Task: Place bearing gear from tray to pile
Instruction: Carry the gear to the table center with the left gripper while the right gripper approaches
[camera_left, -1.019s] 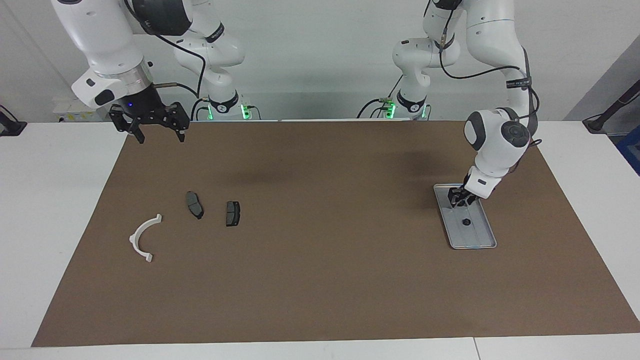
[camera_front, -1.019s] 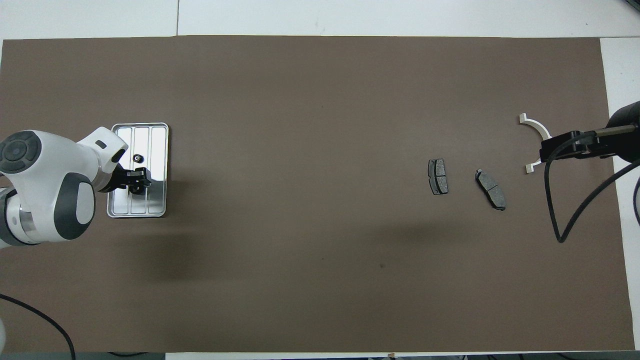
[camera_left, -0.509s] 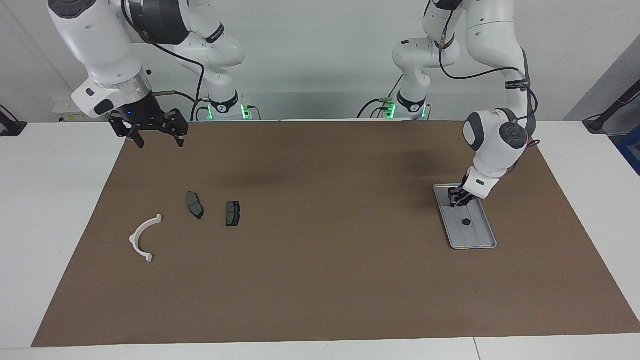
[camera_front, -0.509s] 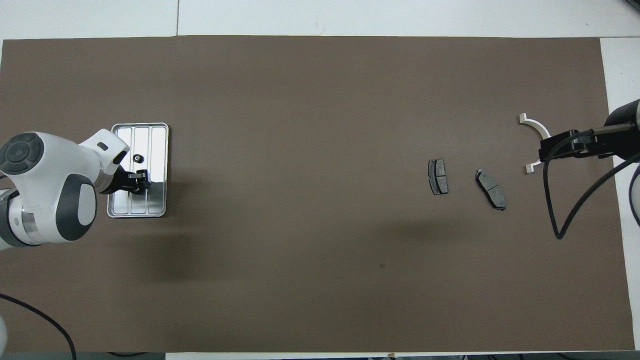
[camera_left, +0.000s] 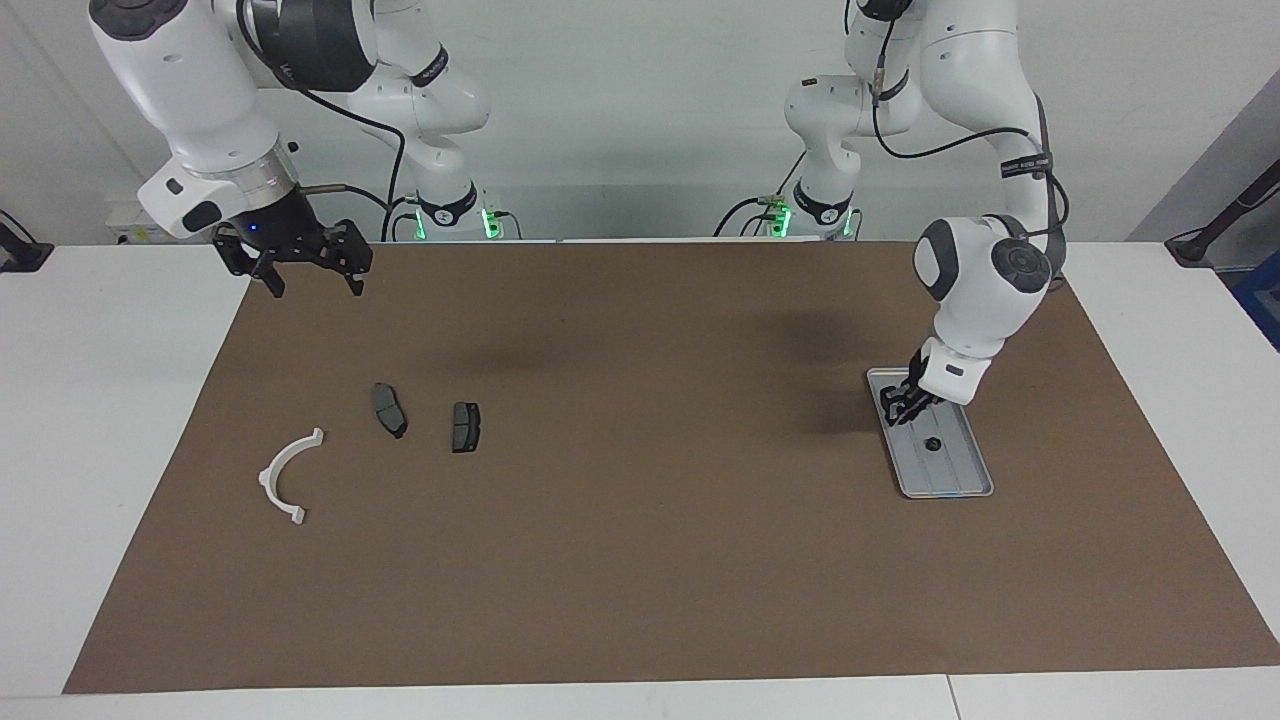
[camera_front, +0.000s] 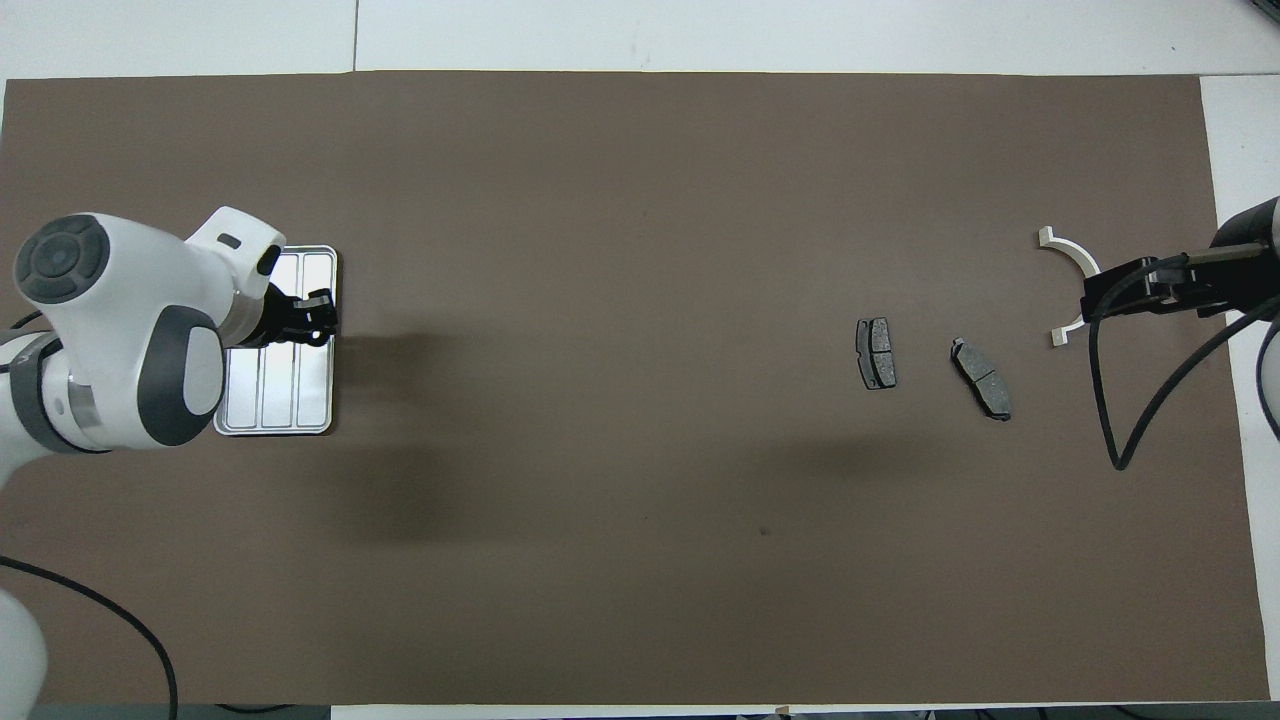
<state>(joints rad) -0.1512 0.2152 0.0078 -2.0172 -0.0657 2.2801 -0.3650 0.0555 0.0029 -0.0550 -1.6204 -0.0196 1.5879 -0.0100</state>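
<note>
Brown mat (camera_left: 650, 500) over the white tabletop (camera_left: 100, 400), seen from the facing camera. Left pincer (camera_left: 897, 413) low over the robots' end of the silver-grey ridged tray (camera_left: 955, 475), tips close above its floor; whether narrowed on anything or bare, cannot tell. Small black bearing gear (camera_left: 931, 445) flat in the tray just beside that pincer, apart from its tips. Right pincer (camera_left: 313, 280) raised over the mat's corner at the right arm's end, fingers spread wide, holding nothing, waiting. Pile well apart from the left pincer, on the mat near the right one: white semicircular bracket (camera_left: 266, 478) and two dark grey brake pads (camera_left: 390, 409) (camera_left: 465, 427), none touching.

From overhead: left pincer (camera_front: 320, 318) above the tray's long rim (camera_front: 280, 390), white wrist covering part of the tray; gear hidden under it. Right pincer (camera_front: 1100, 297) overlapping the bracket (camera_front: 1075, 252) in this view. Brake pads (camera_front: 876, 353) (camera_front: 982, 378) side by side on the mat (camera_front: 600, 300), beside that bracket.
</note>
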